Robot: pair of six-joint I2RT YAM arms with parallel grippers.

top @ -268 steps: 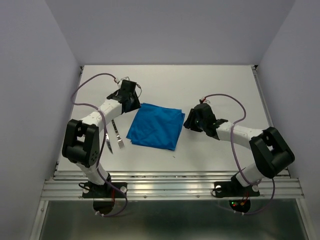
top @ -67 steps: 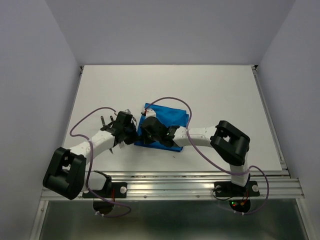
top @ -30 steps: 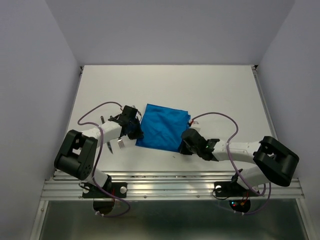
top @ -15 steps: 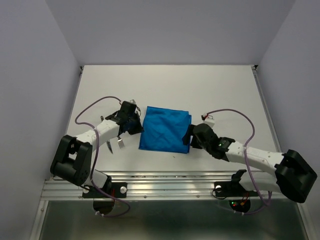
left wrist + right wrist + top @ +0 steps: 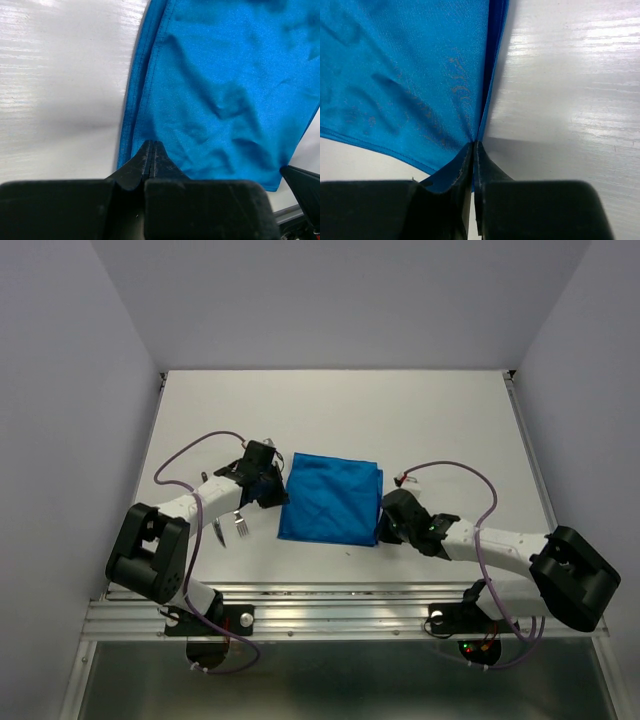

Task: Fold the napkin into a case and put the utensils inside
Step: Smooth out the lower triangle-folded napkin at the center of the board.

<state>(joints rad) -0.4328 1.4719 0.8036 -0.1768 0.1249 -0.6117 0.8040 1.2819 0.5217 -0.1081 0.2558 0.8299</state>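
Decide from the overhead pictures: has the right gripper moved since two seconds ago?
Yes. The right gripper has moved rightward, nearer the table's right edge, and now grips the napkin's right edge.

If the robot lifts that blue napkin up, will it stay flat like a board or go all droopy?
Probably droopy: the napkin shows soft creases and thin layered edges, so it should sag between the two pinching jaws. It looks light too, likely sliding easily on the smooth white table when pulled. It should not break.
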